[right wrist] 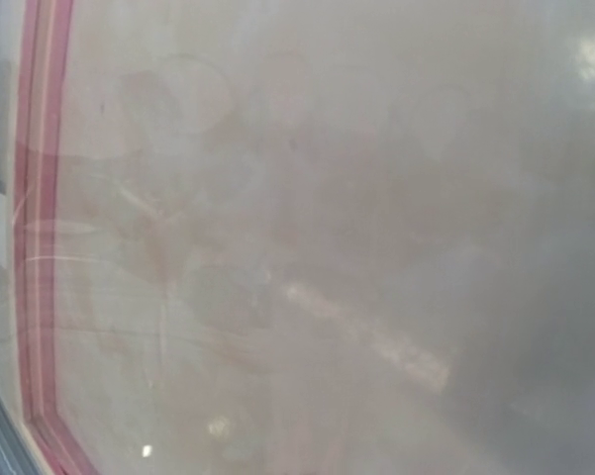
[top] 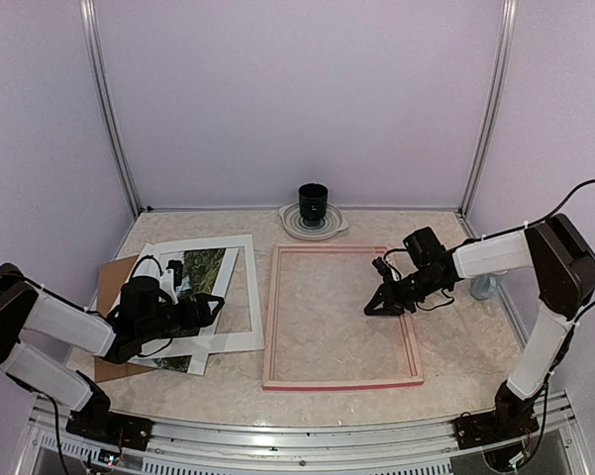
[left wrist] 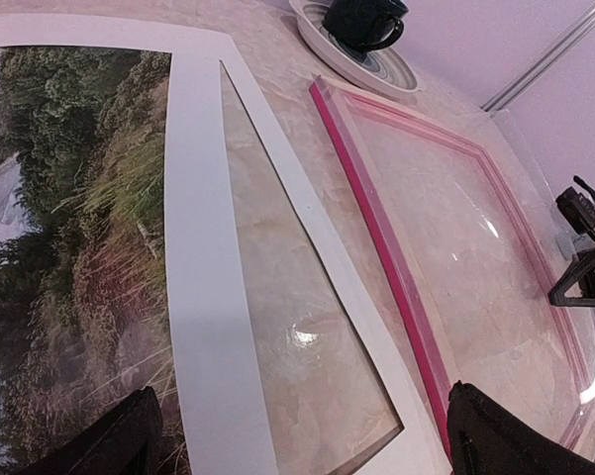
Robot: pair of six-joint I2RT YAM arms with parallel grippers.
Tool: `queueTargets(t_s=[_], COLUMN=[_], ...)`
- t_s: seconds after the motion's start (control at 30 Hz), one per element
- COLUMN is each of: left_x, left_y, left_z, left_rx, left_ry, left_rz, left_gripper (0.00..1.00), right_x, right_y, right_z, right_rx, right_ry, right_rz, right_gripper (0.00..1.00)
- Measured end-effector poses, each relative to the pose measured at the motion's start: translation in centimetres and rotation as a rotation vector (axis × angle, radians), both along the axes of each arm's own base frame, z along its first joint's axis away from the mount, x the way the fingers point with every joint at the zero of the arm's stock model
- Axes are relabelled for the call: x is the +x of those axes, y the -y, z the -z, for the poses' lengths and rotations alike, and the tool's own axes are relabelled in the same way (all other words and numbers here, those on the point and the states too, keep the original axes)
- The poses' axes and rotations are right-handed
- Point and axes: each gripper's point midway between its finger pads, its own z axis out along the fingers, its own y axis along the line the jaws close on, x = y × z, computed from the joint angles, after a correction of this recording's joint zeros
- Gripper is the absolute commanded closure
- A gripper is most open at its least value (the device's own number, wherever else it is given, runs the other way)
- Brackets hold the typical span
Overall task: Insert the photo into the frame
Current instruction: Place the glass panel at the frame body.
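Note:
The photo [top: 204,269] [left wrist: 69,247], a landscape print, lies at the table's left under a white mat board [top: 240,297] [left wrist: 203,297] and shows through its cut-out. The frame [top: 270,317] [left wrist: 376,237] lies flat at the centre, pink rim round a clear pane. My left gripper [top: 203,313] [left wrist: 302,450] hovers open low over the mat's near right part, with one finger [left wrist: 119,435] over the photo and the other short of the frame's left rim. My right gripper [top: 376,307] is shut, tips down on the pane near the frame's right rim [right wrist: 40,247]. Its fingers are hidden in the blurred right wrist view.
A brown backing board [top: 114,277] lies under the photo and mat at the far left. A dark mug [top: 313,201] [left wrist: 366,20] stands on a plate [top: 289,224] at the back centre. A pale bluish object [top: 482,287] sits by the right wall. Walls enclose three sides.

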Motion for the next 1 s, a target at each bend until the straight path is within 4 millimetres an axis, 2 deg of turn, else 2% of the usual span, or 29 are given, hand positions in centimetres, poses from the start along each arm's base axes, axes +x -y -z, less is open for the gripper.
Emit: queueTargets(t_s=[1.0], left_x=[0.1], left_y=[-0.1], left_z=[-0.1], left_rx=[-0.003], left_ry=[0.005], left_rz=[-0.004], left_gripper=[0.01], right_x=[0.4], right_y=[1.9], right_z=[-0.8], right_rx=[-0.021], right_ry=[0.025], right_rz=[0.009], right_gripper=[0.92])
